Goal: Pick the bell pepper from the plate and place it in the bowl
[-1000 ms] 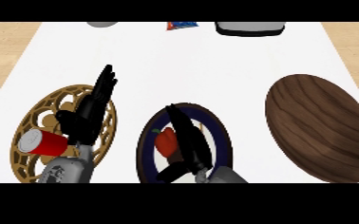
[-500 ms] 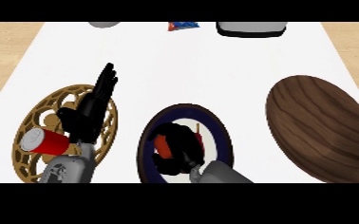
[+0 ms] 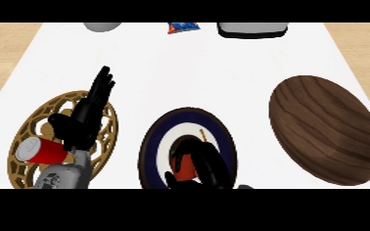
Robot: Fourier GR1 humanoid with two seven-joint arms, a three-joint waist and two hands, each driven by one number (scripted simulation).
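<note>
The red bell pepper (image 3: 186,166) lies on the dark blue and white plate (image 3: 155,142) near the view's lower edge. My right hand (image 3: 206,169) sits on the plate with its fingers and thumb curled round the pepper, hiding most of it. A thin stem (image 3: 205,135) pokes out above the hand. The dark wooden bowl (image 3: 321,127) stands to the right of the plate, apart from the hand. My left hand (image 3: 86,112) rests open at the left, fingers straight and pointing up, over a woven trivet.
A golden woven trivet (image 3: 43,112) lies at the left with a red can (image 3: 39,151) on it. Along the counter's far edge stand a grey object (image 3: 101,26), a blue and red packet (image 3: 183,27) and a dark-and-white container (image 3: 253,28).
My right hand has gone from straight fingers lying over the pepper to fingers curled round it, pulling back toward the lower edge. The left hand has not moved.
</note>
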